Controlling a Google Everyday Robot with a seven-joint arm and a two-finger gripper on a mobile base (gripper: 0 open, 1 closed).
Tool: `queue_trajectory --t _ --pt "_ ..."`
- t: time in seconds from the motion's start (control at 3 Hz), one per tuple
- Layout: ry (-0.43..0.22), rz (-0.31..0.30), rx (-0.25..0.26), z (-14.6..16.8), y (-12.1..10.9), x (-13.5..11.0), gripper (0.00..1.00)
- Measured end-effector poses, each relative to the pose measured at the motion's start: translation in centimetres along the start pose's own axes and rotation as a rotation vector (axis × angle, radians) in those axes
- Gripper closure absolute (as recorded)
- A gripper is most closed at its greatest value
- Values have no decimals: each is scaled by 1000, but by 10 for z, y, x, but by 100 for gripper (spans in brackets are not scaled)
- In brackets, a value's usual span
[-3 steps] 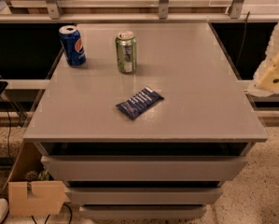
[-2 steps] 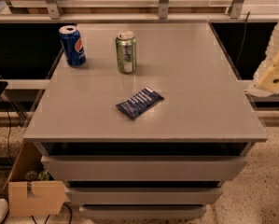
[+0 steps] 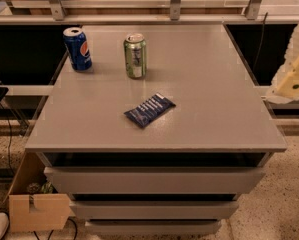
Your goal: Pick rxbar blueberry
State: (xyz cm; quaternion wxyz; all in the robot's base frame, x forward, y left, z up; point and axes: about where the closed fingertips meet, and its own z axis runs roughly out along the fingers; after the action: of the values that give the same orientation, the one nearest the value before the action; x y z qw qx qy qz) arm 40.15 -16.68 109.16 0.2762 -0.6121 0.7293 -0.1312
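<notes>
The rxbar blueberry is a flat dark-blue wrapper with white print. It lies slantwise on the grey table, a little in front of the middle. My gripper shows as a cream-coloured shape at the right edge of the camera view. It is off the table's right side, far to the right of the bar, and holds nothing that I can see.
A blue Pepsi can stands at the back left of the table and a green can stands to its right. Drawers sit under the tabletop. A cardboard box is on the floor at the lower left. A railing runs behind the table.
</notes>
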Motion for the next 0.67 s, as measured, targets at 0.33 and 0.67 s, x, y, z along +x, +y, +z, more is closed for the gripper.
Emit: queue_trajectory --t 0.33,0.67 --pt "0 0 0 0 0 0 0" --pt "0 0 0 0 0 0 0"
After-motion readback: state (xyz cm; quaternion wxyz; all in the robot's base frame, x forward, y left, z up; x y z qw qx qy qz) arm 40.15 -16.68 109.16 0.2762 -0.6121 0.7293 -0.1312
